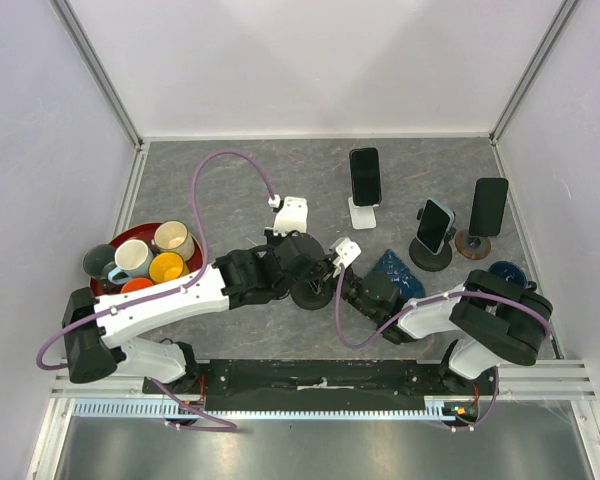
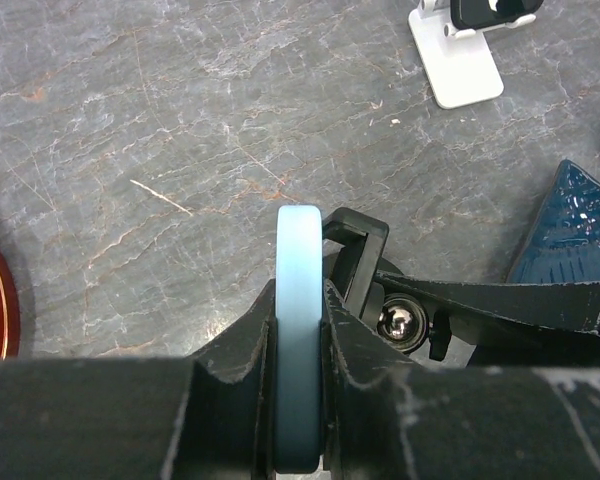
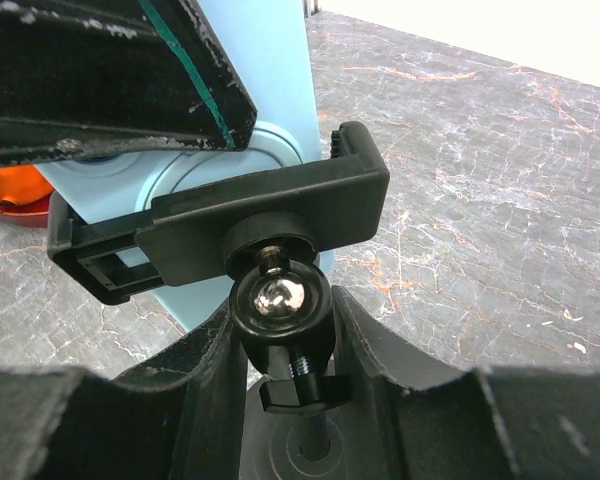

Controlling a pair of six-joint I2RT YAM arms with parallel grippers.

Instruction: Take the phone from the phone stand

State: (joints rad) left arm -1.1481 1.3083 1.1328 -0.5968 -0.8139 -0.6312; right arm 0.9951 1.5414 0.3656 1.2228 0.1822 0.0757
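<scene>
Top external: three ungripped phones (image 1: 365, 175), six cups (image 1: 167, 267).

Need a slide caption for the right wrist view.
Right gripper closed on the phone stand; left gripper pinching the light-blue phone clamped in it.

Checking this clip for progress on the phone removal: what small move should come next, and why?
Probably the left gripper should ease the phone out of the clamp while the right gripper holds firm. The left is shut on the phone's edge, the right grips the phone stand just below its clamp, and the clamp's arms are around the phone.
</scene>
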